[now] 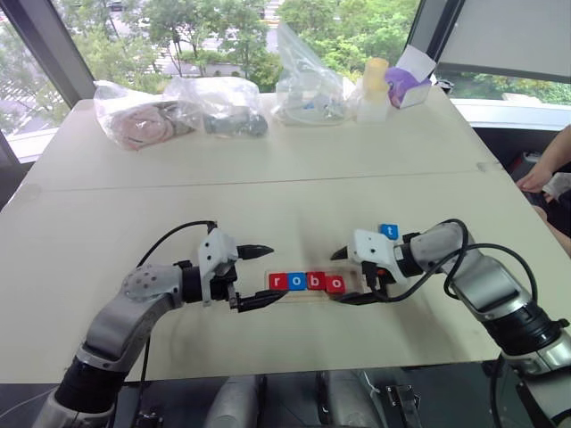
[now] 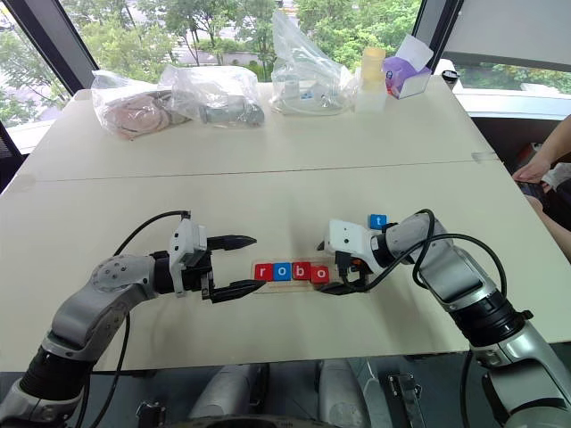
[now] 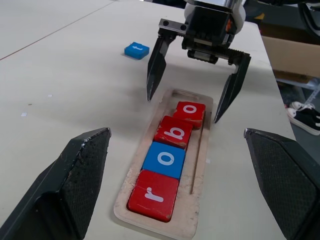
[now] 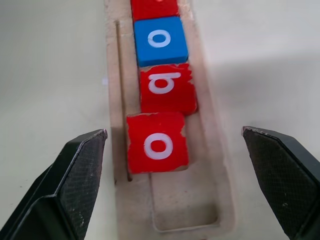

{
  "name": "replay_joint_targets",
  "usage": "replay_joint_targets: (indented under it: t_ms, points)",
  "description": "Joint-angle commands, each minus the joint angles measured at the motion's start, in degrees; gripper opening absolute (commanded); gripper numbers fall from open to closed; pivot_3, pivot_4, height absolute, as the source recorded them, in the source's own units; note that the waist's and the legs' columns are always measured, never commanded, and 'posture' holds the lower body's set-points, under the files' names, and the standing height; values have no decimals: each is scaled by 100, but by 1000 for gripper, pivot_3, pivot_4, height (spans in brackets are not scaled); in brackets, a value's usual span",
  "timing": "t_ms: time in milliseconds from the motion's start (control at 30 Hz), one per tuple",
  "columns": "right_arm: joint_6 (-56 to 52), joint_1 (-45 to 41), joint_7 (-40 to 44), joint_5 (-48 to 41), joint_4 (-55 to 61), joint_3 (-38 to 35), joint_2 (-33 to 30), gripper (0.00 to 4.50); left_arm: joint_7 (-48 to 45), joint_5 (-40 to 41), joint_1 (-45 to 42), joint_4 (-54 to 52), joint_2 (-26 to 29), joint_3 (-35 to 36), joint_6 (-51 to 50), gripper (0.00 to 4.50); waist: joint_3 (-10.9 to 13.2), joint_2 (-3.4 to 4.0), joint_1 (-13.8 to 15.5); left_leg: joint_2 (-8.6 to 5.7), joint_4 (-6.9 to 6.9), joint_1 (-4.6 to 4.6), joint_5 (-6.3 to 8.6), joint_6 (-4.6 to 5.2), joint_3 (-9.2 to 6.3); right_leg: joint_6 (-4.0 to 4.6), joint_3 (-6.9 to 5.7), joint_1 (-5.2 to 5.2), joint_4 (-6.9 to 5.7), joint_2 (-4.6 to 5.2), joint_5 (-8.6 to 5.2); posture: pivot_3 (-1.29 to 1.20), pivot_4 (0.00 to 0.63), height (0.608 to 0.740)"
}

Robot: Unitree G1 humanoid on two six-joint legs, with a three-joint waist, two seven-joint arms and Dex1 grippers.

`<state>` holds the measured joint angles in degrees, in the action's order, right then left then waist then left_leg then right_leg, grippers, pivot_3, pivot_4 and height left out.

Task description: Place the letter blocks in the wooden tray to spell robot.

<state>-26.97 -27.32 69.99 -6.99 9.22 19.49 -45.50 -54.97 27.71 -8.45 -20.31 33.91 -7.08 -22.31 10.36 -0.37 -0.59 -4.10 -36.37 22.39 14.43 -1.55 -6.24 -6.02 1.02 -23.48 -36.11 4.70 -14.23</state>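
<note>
Right wrist view: right gripper [image 4: 167, 175] spread, empty, straddling the second red o block [image 4: 157, 142]
Why: o lies askew in the wooden tray [image 4: 222, 200], apparently just let go
Left gripper [image 1: 254, 276]: wide, empty
t block [image 1: 388, 230]: behind the right gripper, untrayed

Plastic bags [image 1: 178, 109], perhaps a bottle [image 1: 373, 87], far tabletop [image 1: 294, 169].

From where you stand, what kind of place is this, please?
Probably an office or lab room by large windows with trees outside: a wide pale table bears bagged items, and a wooden tray holds letter blocks.
</note>
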Motion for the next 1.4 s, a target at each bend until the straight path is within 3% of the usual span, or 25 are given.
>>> replay_joint_targets:
  t_ms: [33, 333, 667, 900, 1033, 1400]
  points:
    - [288, -165, -165, 114, -163, -100, 113, 4471, 3, 68, 12, -185, -8, 74, 16, 4500, 0, 0, 1, 0, 0, 0, 0, 0, 0, 0, 0, 0, 0, 0, 0, 0, 150, 740]
    - [308, -234, -188, 93, -201, -132, 233, 4471, 39, 77, 23, -212, -27, 70, -12, 4500, 0, 0, -1, 0, 0, 0, 0, 0, 0, 0, 0, 0, -1, -2, 0, 0, 150, 740]
    - [-132, -122, -91, -290, 446, -673, -262, 4471, 46, 59, -17, -181, -51, 54, -23, 4500, 0, 0, 5, 0, 0, 0, 0, 0, 0, 0, 0, 1, 0, 0, 0, 0, 150, 740]
    - [-272, -220, -1341, 42, -371, -1388, -152, 4471, 25, 49, -27, -159, -75, 42, -20, 4500, 0, 0, 5, 0, 0, 0, 0, 0, 1, 1, 0, 1, 0, 1, 0, 0, 150, 740]
    - [-1015, -227, -2262, 151, -655, -1767, 69, 4471, 16, 30, -22, -134, -97, 21, 6, 4500, 0, 0, 5, 0, 0, 0, 0, 0, 2, 1, 2, -1, -1, 4, 0, 0, 150, 740]
    - [-3858, 253, -4405, 169, 643, -2467, 1332, 4471, -56, -55, -90, -10, -166, -22, 78, 4500, -1, 2, 4, 0, 5, 1, 0, 0, 0, 2, 6, -5, -4, 0, 1, 0, 150, 740]
